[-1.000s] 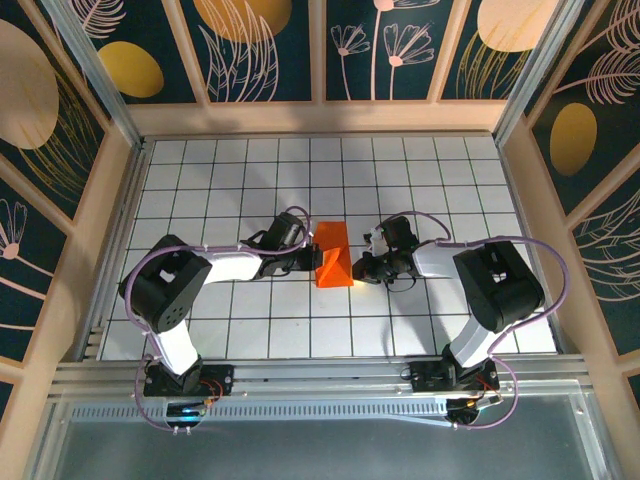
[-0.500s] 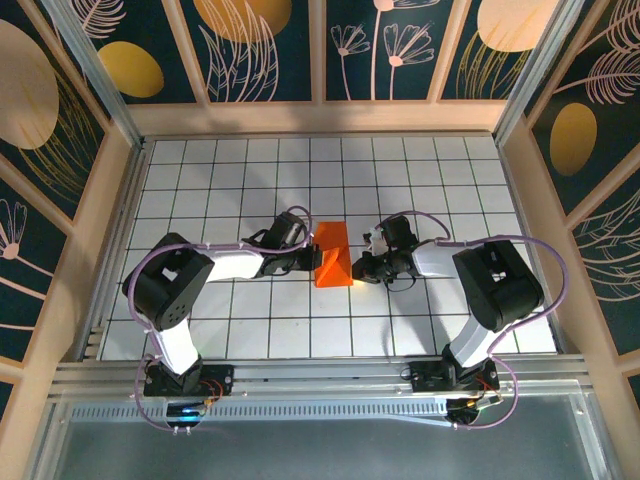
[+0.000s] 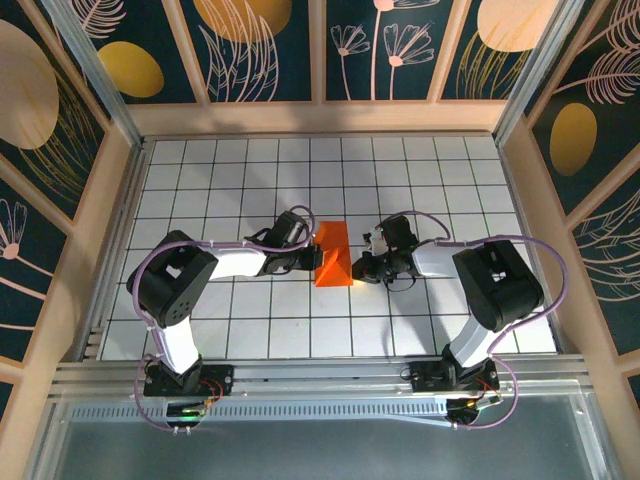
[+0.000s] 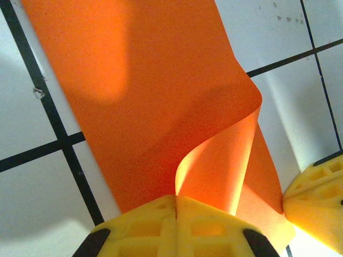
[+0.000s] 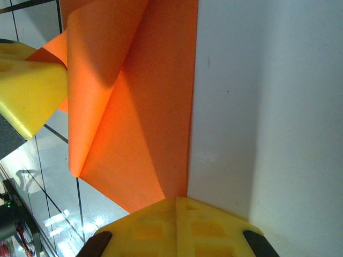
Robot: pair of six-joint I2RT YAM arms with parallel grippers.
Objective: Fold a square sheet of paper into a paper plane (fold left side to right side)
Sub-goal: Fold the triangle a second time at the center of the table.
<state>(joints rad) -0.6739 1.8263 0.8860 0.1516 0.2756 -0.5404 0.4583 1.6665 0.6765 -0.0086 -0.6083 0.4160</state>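
Two hands closed | left hand (image 4: 177, 200) pinching square sheet of paper (image 3: 333, 252) flap | right hand (image 5: 177, 200) touching its edge

Black-and-white arms (image 3: 235, 265), purple cables (image 3: 564, 272), yellow fingers (image 4: 144, 225), seemingly ribbed.

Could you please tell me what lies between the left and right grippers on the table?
The orange sheet of paper, partly folded over, lies between the left gripper and right gripper, as the top view shows.
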